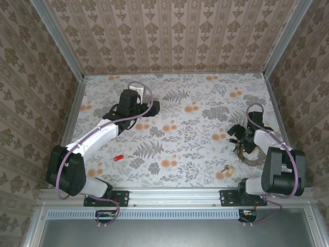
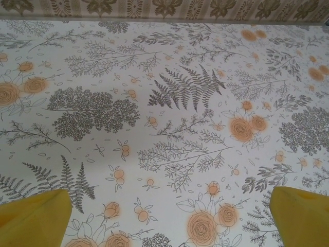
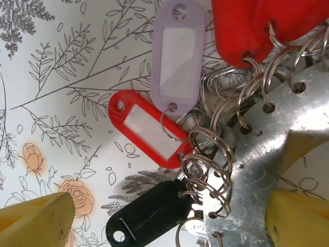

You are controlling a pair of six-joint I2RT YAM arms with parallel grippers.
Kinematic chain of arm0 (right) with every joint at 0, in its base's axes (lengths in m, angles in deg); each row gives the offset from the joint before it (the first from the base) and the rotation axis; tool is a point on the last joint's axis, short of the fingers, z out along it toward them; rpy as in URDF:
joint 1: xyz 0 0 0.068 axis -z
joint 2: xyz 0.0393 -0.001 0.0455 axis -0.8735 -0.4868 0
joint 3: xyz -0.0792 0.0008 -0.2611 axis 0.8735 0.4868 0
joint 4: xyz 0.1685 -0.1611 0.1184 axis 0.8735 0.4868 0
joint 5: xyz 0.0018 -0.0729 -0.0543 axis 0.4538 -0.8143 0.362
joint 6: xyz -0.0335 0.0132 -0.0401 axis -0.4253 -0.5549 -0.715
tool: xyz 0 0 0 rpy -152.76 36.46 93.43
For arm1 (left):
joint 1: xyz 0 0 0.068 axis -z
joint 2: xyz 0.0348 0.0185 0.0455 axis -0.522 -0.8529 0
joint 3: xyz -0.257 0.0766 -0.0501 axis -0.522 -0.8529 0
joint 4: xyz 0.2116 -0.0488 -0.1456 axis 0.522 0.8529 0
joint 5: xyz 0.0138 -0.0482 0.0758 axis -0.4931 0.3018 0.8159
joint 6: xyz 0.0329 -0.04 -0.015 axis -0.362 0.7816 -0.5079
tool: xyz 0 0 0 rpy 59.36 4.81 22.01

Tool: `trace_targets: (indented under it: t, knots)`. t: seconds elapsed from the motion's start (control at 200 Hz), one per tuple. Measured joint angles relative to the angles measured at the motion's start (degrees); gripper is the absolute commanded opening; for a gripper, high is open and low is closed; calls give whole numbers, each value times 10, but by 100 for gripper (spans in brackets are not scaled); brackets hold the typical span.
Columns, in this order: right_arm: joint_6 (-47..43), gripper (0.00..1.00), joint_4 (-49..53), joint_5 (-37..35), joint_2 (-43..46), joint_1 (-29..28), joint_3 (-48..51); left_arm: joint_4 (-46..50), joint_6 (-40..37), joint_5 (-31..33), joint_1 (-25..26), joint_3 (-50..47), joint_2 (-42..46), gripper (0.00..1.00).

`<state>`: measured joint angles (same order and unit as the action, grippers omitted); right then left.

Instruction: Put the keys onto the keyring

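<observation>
The keyring is a flat grey metal plate with holes along its edge, and several wire split rings hang from them. A red tag, a lilac tag, a black tag and red key heads are clipped to those rings. My right gripper stands open just above it, one yellow fingertip over bare table and the other over the plate. From above, the keyring lies at the right arm. A loose red key and a brass key lie on the table. My left gripper is open over bare tablecloth.
The flowered tablecloth covers the table, with patterned walls on three sides. The left arm reaches diagonally toward the back middle. The arm bases and a metal rail line the near edge.
</observation>
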<state>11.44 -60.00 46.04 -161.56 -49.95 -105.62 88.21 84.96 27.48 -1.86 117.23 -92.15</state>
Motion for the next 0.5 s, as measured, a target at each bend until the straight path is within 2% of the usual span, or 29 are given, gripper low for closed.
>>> trace_targets:
  t: [0.5]
  knots:
    - [8,95,46,-66,-132,-151,-127,7,5,14,8,0,1,100]
